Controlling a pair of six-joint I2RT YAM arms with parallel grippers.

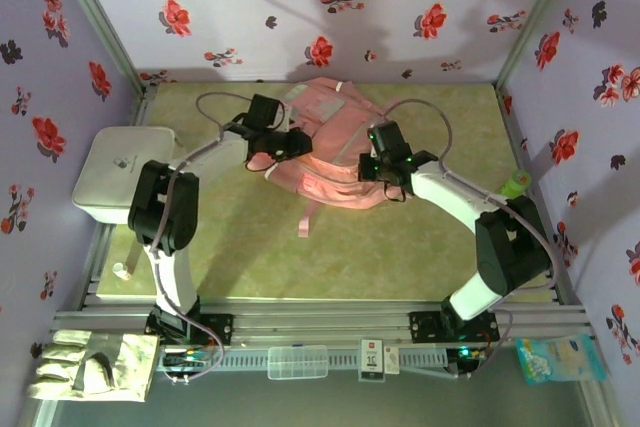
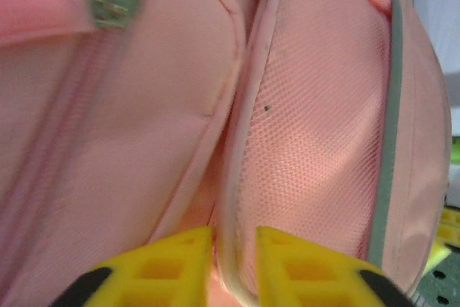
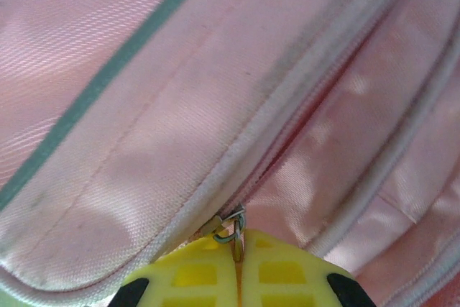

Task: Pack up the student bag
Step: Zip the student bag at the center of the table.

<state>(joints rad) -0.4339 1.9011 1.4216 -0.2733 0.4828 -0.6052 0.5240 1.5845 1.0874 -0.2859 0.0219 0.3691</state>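
left fingers [image 2: 172, 267]: narrow, at student bag [image 1: 330, 172] seam
right fingers [image 3: 287, 271]: clamped on zip pull [image 3: 228, 229]
progress: early I'd say, zip looks shut

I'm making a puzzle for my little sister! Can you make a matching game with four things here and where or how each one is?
Things:
1. student bag
2. white box
3. gloves
4. right end effector

Place or state:
A. near left corner, in front of the arms
B. shut on the zip pull
C. middle of the table
D. left edge of the table

Pairs: 1-C, 2-D, 3-A, 4-B
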